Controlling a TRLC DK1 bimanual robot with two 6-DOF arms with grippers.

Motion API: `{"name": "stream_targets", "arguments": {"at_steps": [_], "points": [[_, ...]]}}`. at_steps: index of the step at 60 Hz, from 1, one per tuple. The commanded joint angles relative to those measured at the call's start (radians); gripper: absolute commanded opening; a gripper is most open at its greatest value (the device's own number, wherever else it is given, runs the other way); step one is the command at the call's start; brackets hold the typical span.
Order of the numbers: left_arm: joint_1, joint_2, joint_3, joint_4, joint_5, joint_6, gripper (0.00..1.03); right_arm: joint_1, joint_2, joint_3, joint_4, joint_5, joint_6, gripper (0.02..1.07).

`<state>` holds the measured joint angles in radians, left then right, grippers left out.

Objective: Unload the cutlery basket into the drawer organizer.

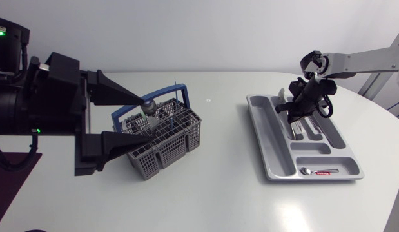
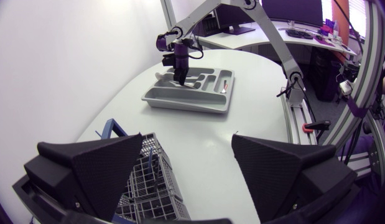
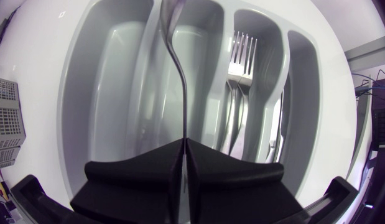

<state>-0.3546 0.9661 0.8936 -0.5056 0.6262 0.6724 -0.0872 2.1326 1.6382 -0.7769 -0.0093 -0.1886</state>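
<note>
My right tool [image 3: 183,146] grips a slim steel utensil [image 3: 180,74], prob. a spoon, over the grey plastic organizer tray [image 3: 86,93], slot beside the forks [image 3: 242,56]. Line it up w/ the slot, lower, then release. My left tool [image 1: 145,120] gapes wide over the grey mesh basket [image 1: 164,145], well apart from the tray

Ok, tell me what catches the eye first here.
The right end effector is shut on a silver cutlery piece above the grey drawer organizer, beside the compartment holding forks. Across the table, the big open left end effector hangs over the blue-handled cutlery basket.
</note>
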Motion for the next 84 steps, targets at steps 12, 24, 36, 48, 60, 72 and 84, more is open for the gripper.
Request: {"name": "stream_targets", "arguments": {"at_steps": [12,24,36,48,60,72,84], "points": [[-0.001,-0.015,-0.013,0.001,-0.002,-0.020,0.99,0.007,0.030,-0.012,0.047,0.078,0.054,0.08],[-0.001,-0.013,-0.010,0.001,-0.008,-0.020,0.99,0.055,0.029,-0.049,0.068,0.120,0.054,0.17],[-0.001,-0.017,-0.008,0.001,-0.010,-0.020,0.99,0.119,-0.057,-0.127,0.122,0.212,0.054,0.73],[-0.001,-0.020,-0.010,0.002,-0.010,-0.022,0.99,0.175,-0.223,-0.230,0.197,0.301,0.037,1.01],[-0.004,-0.020,-0.008,0.002,-0.010,-0.027,0.99,0.179,-0.327,-0.276,0.248,0.299,0.008,1.01],[-0.003,-0.026,-0.024,0.010,-0.033,-0.030,0.99,0.228,-0.530,-0.410,0.341,0.138,-0.055,1.01],[-0.011,-0.030,-0.110,0.113,-0.109,-0.019,0.99,0.323,-0.734,-0.558,0.433,-0.038,-0.118,1.01]]}}
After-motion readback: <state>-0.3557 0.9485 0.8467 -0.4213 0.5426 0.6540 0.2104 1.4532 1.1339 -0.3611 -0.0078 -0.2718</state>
